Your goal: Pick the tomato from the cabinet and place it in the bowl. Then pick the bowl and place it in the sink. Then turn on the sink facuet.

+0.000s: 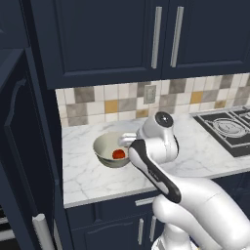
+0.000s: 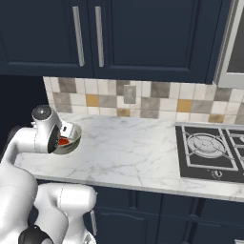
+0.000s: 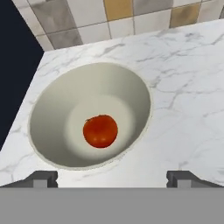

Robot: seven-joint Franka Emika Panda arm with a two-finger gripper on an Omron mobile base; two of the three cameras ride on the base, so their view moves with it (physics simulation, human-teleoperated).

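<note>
Tomato: the tomato is lying at the bottom of the bowl, showing as a red spot past the arm in the left base view.
Bowl: it is sitting upright on the white marble table, near the table's left end, just beside the dark navy cabinet; in the right base view the arm is covering most of the bowl.
Hand: the hand is hovering above the bowl's near rim with its jaws standing wide, holding nothing; its fingertips are showing only as tips at the bottom of the hand view.
Writing: no brand, label or lettering is showing anywhere.
Hard to make out: the hand itself is hiding behind the wrist in both base views.
Surroundings: a tiled backsplash with a wall outlet is running behind the table; a black gas hob is being cut off at the right edge.
</note>
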